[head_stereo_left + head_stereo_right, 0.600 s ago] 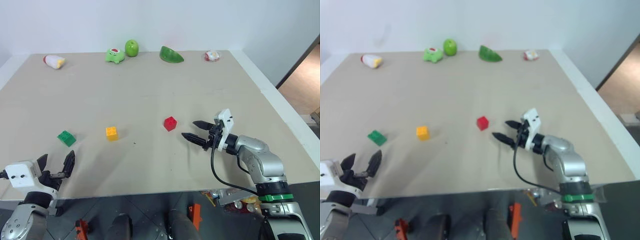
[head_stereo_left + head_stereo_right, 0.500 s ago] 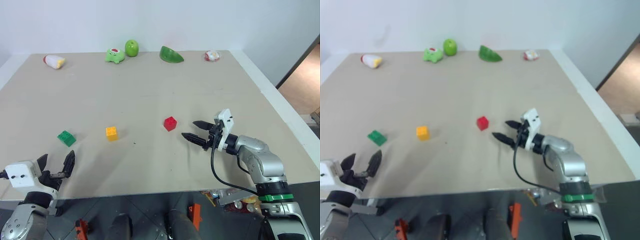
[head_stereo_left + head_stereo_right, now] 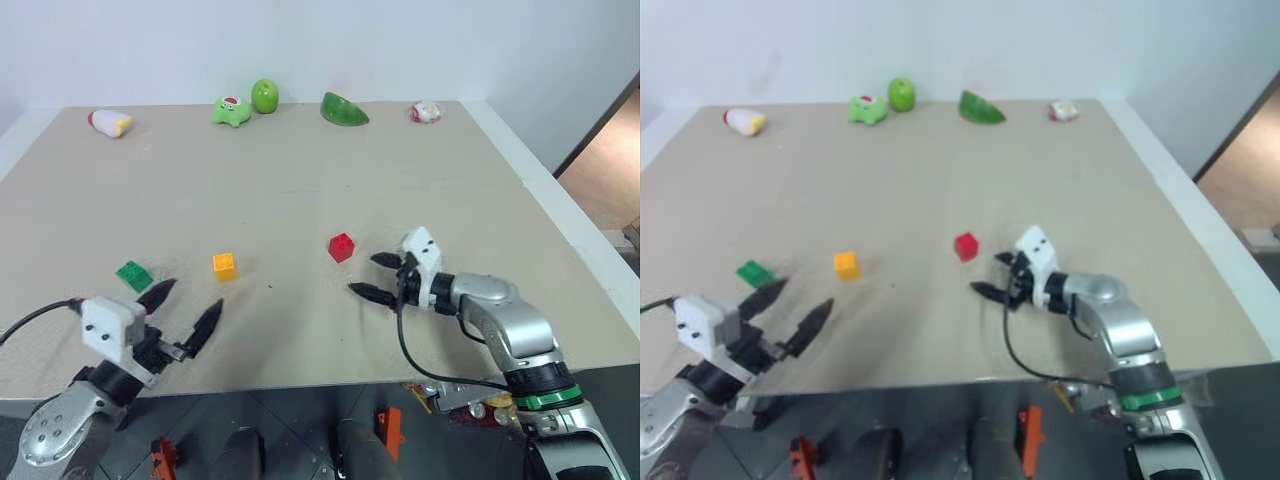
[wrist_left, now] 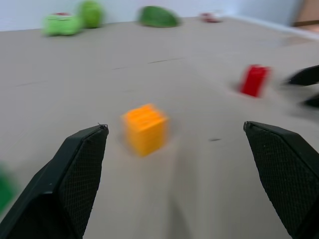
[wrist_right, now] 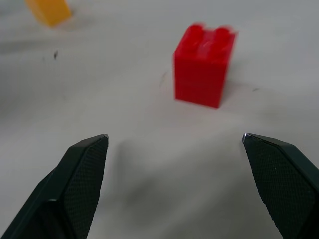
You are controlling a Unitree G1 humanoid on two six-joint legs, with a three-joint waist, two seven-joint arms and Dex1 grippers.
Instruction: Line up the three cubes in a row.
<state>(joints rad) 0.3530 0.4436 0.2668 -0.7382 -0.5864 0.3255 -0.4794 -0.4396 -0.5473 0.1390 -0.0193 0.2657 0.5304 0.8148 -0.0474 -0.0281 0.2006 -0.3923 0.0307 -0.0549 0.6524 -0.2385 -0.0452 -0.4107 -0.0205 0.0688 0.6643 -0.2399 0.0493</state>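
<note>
Three small studded cubes sit apart on the tan table point(image 3: 300, 190): the green cube point(image 3: 133, 275) on the left, the yellow cube point(image 3: 224, 266) in the middle and the red cube point(image 3: 341, 247) on the right. My left gripper point(image 3: 193, 297) is open, just in front of the green and yellow cubes and touching neither. In the left wrist view the yellow cube point(image 4: 145, 128) lies ahead between the fingers. My right gripper point(image 3: 362, 275) is open, a short way to the front right of the red cube. The right wrist view shows the red cube point(image 5: 204, 64) just beyond the fingertips.
Along the table's far edge lie a white-and-yellow toy point(image 3: 108, 122), a green frog toy point(image 3: 230, 111), a green apple point(image 3: 264, 96), a green wedge point(image 3: 344, 109) and a white-and-red toy point(image 3: 425, 111). The table's right edge point(image 3: 560, 210) runs close beside my right arm.
My left gripper has moved forward and rightward over the table, towards the green and yellow cubes. My right gripper has shifted left, closer to the red cube. The cubes have not moved.
</note>
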